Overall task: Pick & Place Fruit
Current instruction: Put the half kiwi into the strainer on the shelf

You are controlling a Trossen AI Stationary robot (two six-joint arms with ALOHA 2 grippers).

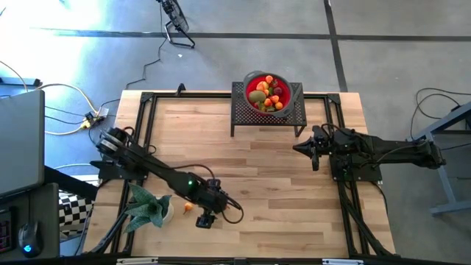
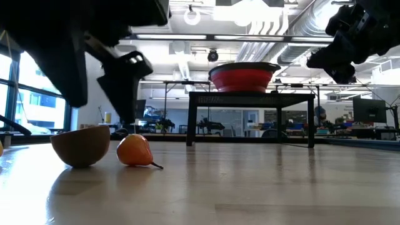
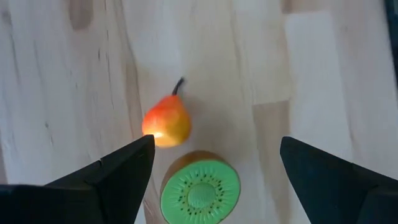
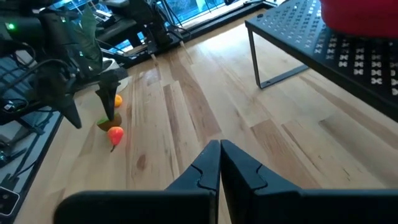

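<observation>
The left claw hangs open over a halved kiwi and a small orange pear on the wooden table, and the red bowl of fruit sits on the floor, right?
Not quite. The red bowl sits on a black metal stand on the table, as the high view shows. The rest holds: left claw open above kiwi and pear.

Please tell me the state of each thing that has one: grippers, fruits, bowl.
Left gripper: open, above the kiwi half.
Right gripper: shut, idle.
Kiwi half: on table, cut face up.
Pear: lying on table.
Bowl: on rack, holding fruit.
</observation>
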